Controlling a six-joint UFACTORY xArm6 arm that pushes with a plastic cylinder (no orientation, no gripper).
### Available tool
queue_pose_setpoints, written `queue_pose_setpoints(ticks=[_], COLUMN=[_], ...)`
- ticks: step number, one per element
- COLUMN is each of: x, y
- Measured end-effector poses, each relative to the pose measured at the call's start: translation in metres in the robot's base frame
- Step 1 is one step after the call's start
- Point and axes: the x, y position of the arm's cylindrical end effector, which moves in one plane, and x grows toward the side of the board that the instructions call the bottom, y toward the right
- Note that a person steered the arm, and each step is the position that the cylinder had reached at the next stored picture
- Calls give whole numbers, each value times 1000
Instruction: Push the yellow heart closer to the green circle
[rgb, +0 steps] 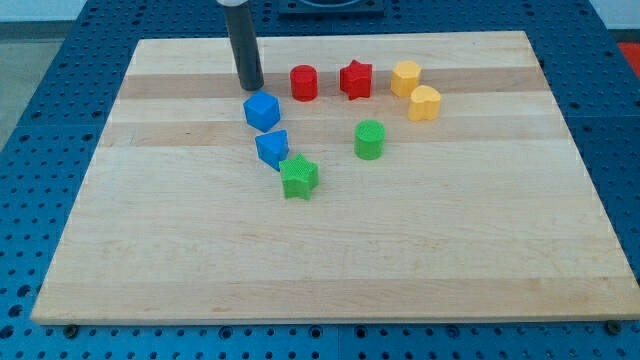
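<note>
The yellow heart (425, 102) lies at the view's upper right, just below a yellow hexagon (405, 77). The green circle (369, 139) stands below and to the left of the heart, with a gap between them. My tip (251, 86) rests on the board at the upper left, just above the blue cube (262, 111) and left of the red cylinder (304, 82). It is far to the left of the heart and the green circle.
A red star (355, 79) sits between the red cylinder and the yellow hexagon. A second blue block (272, 148) and a green star (299, 177) lie below the blue cube. The wooden board (150, 250) sits on a blue table.
</note>
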Motion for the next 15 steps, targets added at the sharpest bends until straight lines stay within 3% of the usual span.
queue_pose_setpoints(ticks=[2,4,8,10,15], x=[-37,-28,-6,43,48], y=[77,229,236,255,228])
